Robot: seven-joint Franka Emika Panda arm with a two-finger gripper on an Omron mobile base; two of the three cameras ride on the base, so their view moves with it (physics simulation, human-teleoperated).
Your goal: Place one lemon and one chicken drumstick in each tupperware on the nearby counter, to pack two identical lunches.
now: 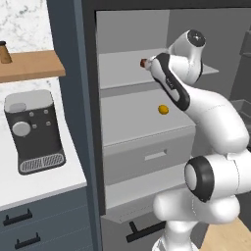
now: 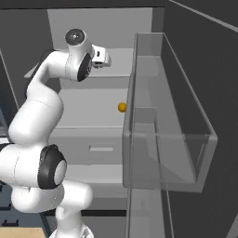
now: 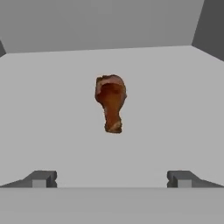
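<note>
A reddish-brown chicken drumstick (image 3: 111,101) lies on a grey shelf inside the open fridge, thick end away from the hand; its tip peeks out beside the arm (image 1: 144,62). My gripper (image 3: 111,178) is open, short of the drumstick, with the drumstick centred ahead between the fingertips (image 3: 41,178). The hand reaches into the upper shelf (image 2: 98,56). One lemon (image 1: 163,109) sits on the lower fridge shelf, also seen as the lemon (image 2: 122,107) from the right. The tupperware is out of view. A strip of white counter (image 1: 29,188) shows at the left.
A dark coffee machine (image 1: 33,130) stands on the counter under a wooden wall shelf (image 1: 30,65). The open fridge door with its clear bin (image 2: 169,121) stands close on the right. A fridge drawer (image 1: 149,158) sits below the lemon's shelf.
</note>
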